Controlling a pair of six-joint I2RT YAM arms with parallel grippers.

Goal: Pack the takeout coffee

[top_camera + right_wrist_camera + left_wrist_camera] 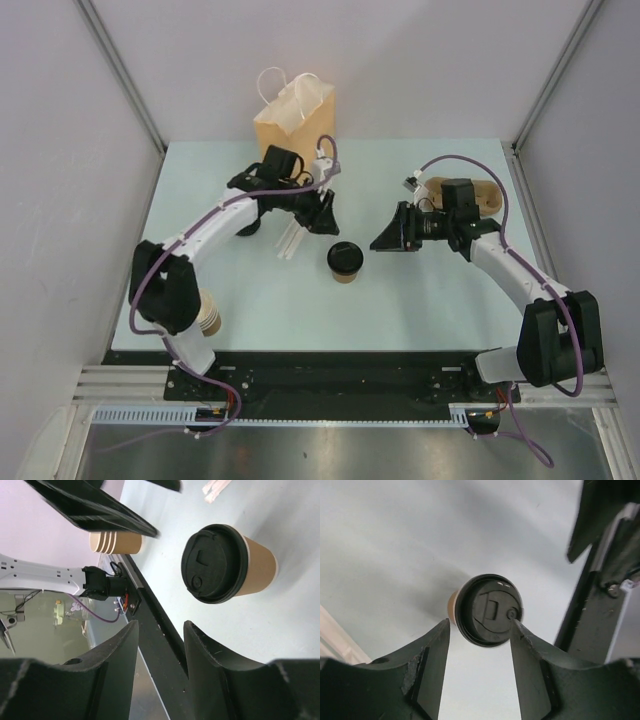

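Observation:
The takeout coffee [343,260] is a tan paper cup with a black lid [490,609], upright near the table's middle. My left gripper [325,215] hovers just behind it and is open. In the left wrist view the lidded cup lies just beyond the fingertips, nothing between the jaws of the left gripper [481,626]. My right gripper [385,240] stands open to the cup's right with an empty gap. The right wrist view shows the coffee [227,565] ahead of the right gripper [160,625].
A tan paper bag [295,115] with handles stands at the back behind the left gripper. A stack of lidless paper cups [207,310] sits by the left arm's base, cups [117,542]. Pale wrapped sticks [288,240] lie left of the coffee. A tan object [487,195] lies at the back right.

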